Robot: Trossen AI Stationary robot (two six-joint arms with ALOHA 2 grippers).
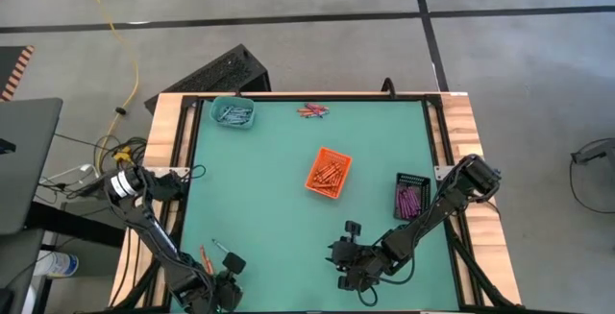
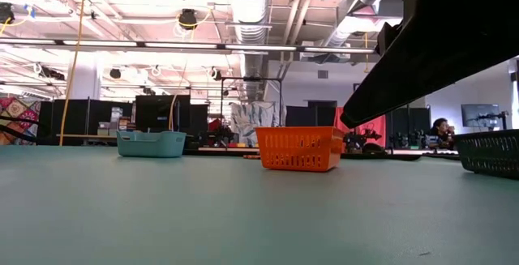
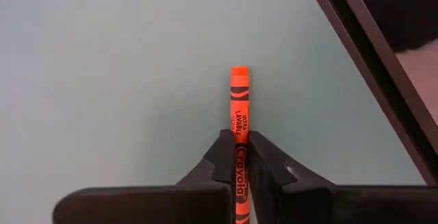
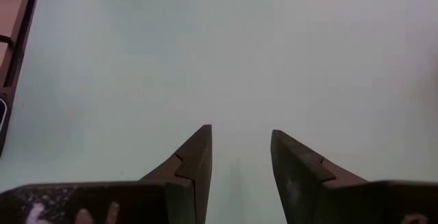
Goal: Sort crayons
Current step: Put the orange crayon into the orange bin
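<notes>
My left gripper [image 1: 208,268] is at the table's near left corner, shut on an orange-red crayon [image 3: 239,107]. That crayon is hidden by the gripper in the high view [image 1: 205,255]. A few loose orange-red crayons [image 1: 312,111] lie at the far edge. My right gripper [image 4: 241,142] stands open over bare table near the front edge, right of centre [image 1: 338,254], with nothing between its fingers. My left gripper pinches the crayon's wrapped middle [image 3: 240,157] between its two fingertips [image 3: 222,157]. The fingers come slanting down from the near side and lie along the crayon. Its far end [image 3: 239,73] sticks out past the fingertips over the green mat; whether it rests there I cannot tell.
A teal tray [image 1: 233,114] holds blue-grey crayons at the far left, an orange tray [image 1: 329,173] holds orange ones mid-table, and a black tray [image 1: 411,196] holds purple ones at the right. The table's dark frame edge [image 3: 369,66] runs close beside the left gripper.
</notes>
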